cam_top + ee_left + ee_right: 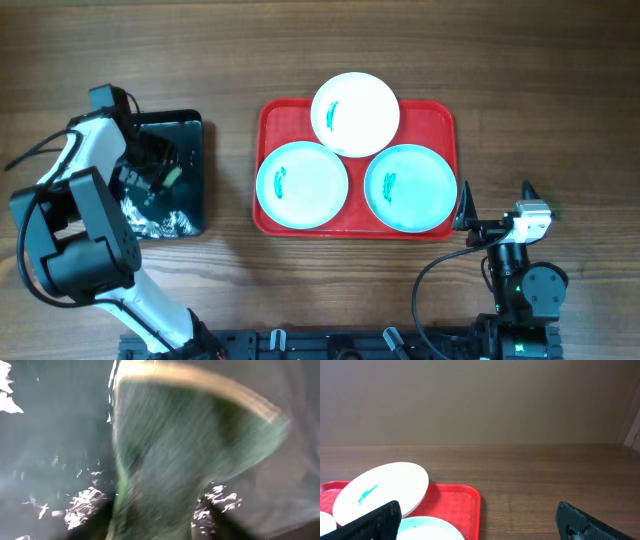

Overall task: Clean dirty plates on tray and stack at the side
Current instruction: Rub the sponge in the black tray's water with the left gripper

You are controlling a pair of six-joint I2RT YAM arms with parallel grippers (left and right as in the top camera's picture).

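Three plates lie on the red tray (pixel 441 116). The white plate (pixel 355 113) sits at the back, overlapping the left cyan plate (pixel 302 184) and the right cyan plate (pixel 410 187). Each has a small teal smear. My left gripper (pixel 152 172) is down in the black tray, opening around a green sponge (pixel 190 455) that fills the blurred left wrist view. My right gripper (pixel 496 200) is open and empty just right of the red tray's front right corner. The right wrist view shows the white plate (pixel 385 487), a cyan plate (pixel 432 530) and the tray (pixel 457 502), with the open gripper (pixel 477 516).
The glossy black tray (pixel 190 130) stands at the left, with bright reflections on its surface. Bare wooden tabletop (pixel 540 110) lies right of the red tray and behind it.
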